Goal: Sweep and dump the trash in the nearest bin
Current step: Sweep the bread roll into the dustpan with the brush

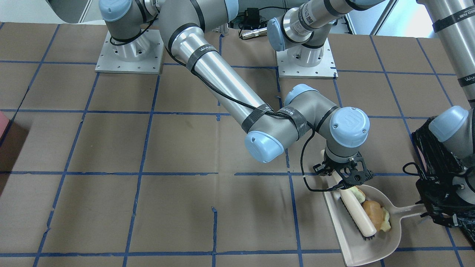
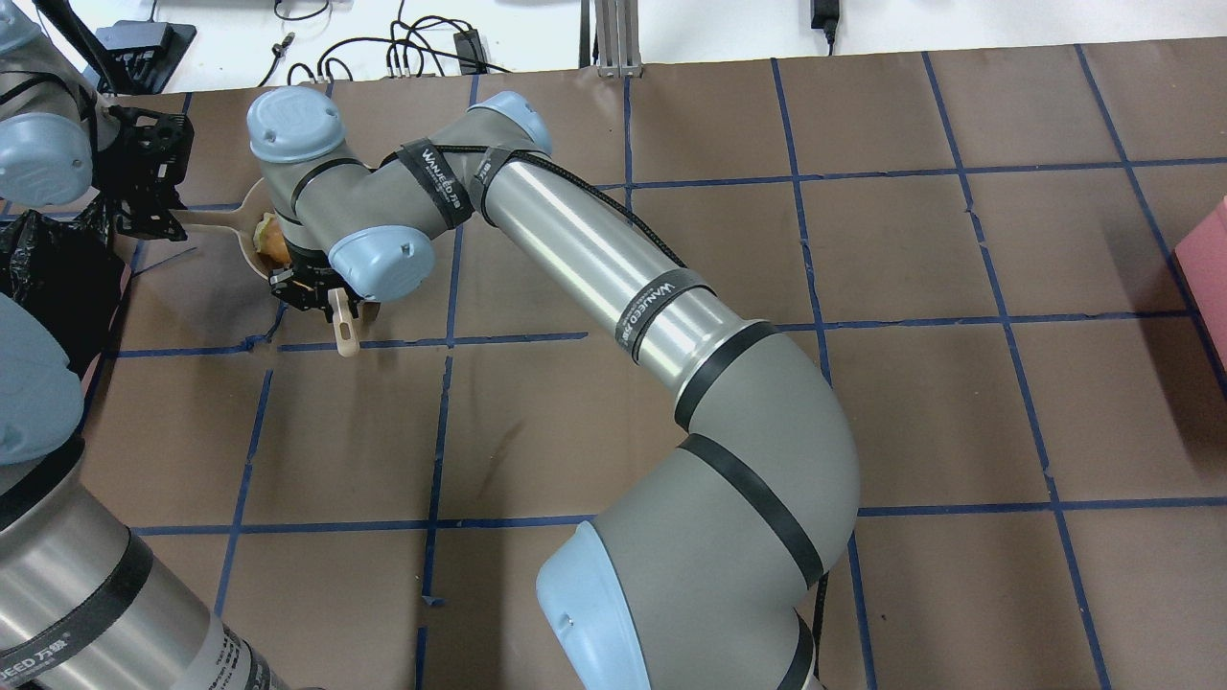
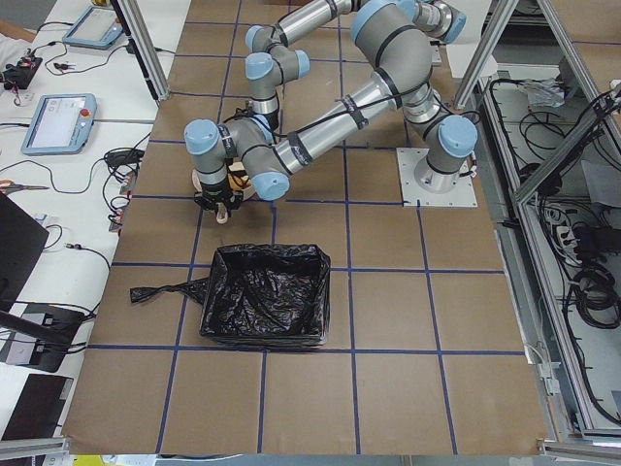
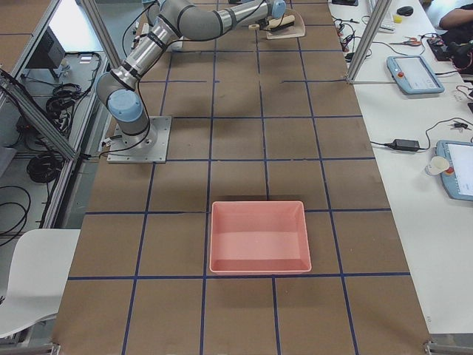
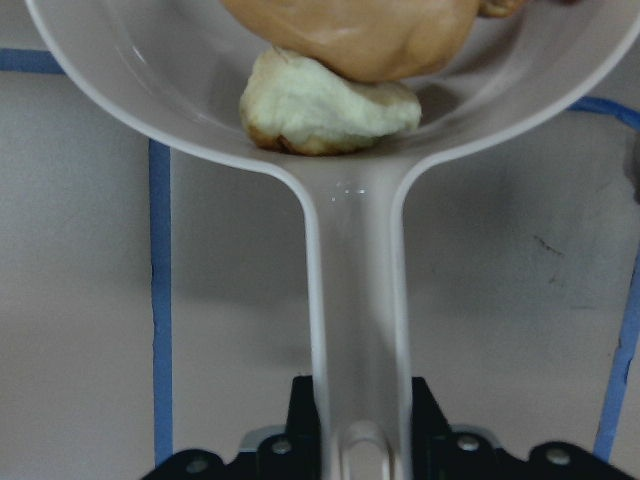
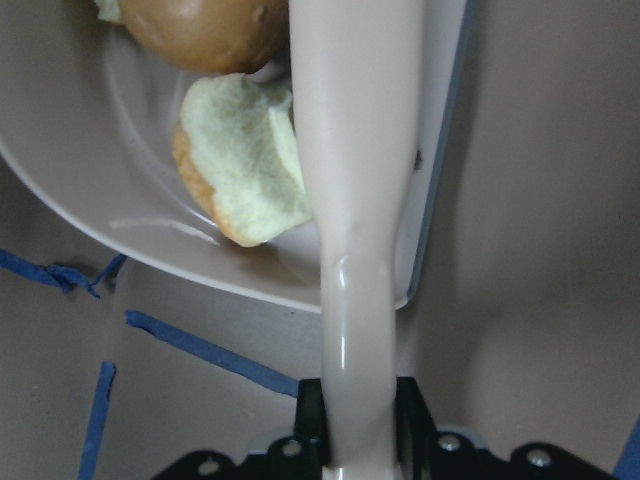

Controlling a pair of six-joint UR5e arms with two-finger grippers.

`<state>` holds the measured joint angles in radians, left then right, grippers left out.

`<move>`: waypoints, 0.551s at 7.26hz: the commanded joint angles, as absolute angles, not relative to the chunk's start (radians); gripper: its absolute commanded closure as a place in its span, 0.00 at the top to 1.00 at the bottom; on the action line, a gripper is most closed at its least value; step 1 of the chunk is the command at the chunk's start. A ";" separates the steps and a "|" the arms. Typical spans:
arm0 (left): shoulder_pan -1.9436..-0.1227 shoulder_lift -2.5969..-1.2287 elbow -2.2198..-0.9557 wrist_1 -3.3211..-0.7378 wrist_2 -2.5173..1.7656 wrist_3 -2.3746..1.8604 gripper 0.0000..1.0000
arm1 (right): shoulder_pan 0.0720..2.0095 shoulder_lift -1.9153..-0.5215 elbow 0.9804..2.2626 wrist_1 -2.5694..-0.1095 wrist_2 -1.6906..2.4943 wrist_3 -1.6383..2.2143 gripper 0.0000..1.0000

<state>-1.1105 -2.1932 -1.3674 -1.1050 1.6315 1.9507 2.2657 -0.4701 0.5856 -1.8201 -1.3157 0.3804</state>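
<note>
Jaws of the left gripper (image 5: 364,428) are clamped on the dustpan (image 1: 358,248) handle, and those of the right gripper (image 1: 340,177) on the brush (image 1: 359,218) handle. All the trash (image 1: 373,212), one orange-brown lump and two pale chunks, lies in the pan against the brush, at the lower right of the front-facing view. The black-lined bin (image 1: 425,148) stands near it at that view's right edge.
</note>
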 commanded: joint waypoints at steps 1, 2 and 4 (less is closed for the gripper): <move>-1.111 -2.189 -1.382 -1.098 1.631 1.953 0.05 | 2.254 -0.477 0.595 -1.813 -1.322 0.370 0.07; -1.111 -2.189 -1.382 -1.098 1.631 1.953 0.05 | 2.253 -0.480 0.604 -1.815 -1.331 0.362 0.07; -1.111 -2.187 -1.382 -1.098 1.631 1.951 0.05 | 2.229 -0.518 0.607 -1.740 -1.362 0.362 0.07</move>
